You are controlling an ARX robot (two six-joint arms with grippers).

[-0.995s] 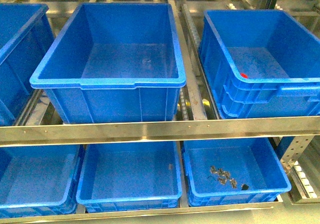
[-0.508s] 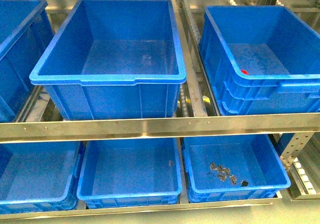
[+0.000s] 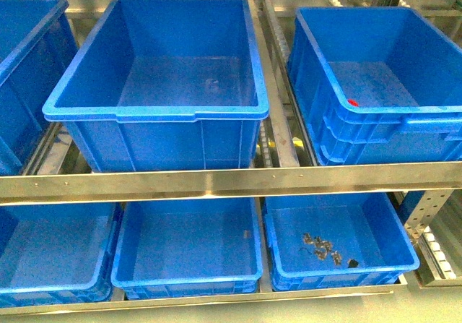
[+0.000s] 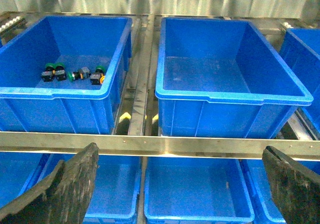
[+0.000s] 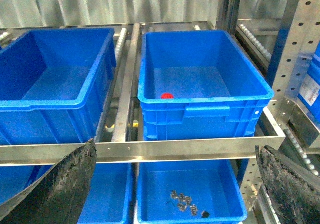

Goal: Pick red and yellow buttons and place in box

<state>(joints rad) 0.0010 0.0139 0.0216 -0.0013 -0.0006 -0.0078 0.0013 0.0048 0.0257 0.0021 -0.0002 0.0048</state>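
- Compared with a second ago, your front view has tipped slightly: the upper crates sit a touch higher in the frame. Since half a second ago almost nothing has changed, and nothing in the crates has moved.
- Neither arm shows in your front view.
- Your left tool (image 4: 175,184) hangs in front of the rack, above the steel front rail (image 3: 231,182) of the upper shelf, facing the crates. Its two dark fingers (image 4: 60,194) stand wide apart at the frame edges with nothing between them.
- Your right tool (image 5: 175,184) is posed the same way, facing the right end of the rack. Its fingers (image 5: 55,194) are also spread wide and hold nothing.
- The box (image 3: 433,131), with its ridged front, sits at the right end of the upper shelf. One red button (image 5: 167,95) lies on its floor, close against the front wall.
- The remaining buttons (image 4: 75,74) lie in the crate at the left end of the upper shelf, clustered near its front right corner. Green caps are plain; one cap looks yellow or orange, but you cannot tell for certain.
- The smooth-fronted crate (image 3: 166,139) stands mid-shelf between those two.
- The lower right bin (image 3: 339,276) holds a few small dark parts (image 3: 321,247).
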